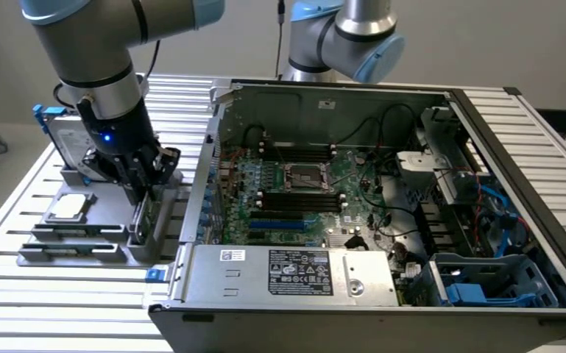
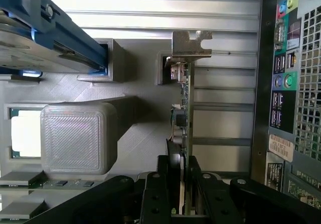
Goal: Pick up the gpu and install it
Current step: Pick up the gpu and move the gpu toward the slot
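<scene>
- Black two-finger gripper [image 1: 140, 187] on the grey-and-blue robot arm hangs over the grey printed parts holder [image 1: 96, 250], on the exterior view's left of the open computer case [image 1: 361, 95].
- Its fingers [image 2: 168, 184] stand partly closed, one on each side of the thin gpu card [image 2: 183, 118], and appear to pinch it by its upper edge.
- That gpu card [image 1: 140, 220] stands on edge in a slot of the holder, with its silver metal end bracket [image 2: 190, 43] at the end away from the gripper. It sits just beside the case's outer wall.
- By the look of it, the pick-up step is in hand: the card is gripped but not yet lifted, and nothing of the install is done.
- Inside the case, the green motherboard [image 1: 302, 191] lies bare, with its blue expansion slots [image 1: 273, 224] on the near side.
- Any lift from here would call for a firm hold and a straight pull, so the bracket clears the holder's walls without tilting.
</scene>
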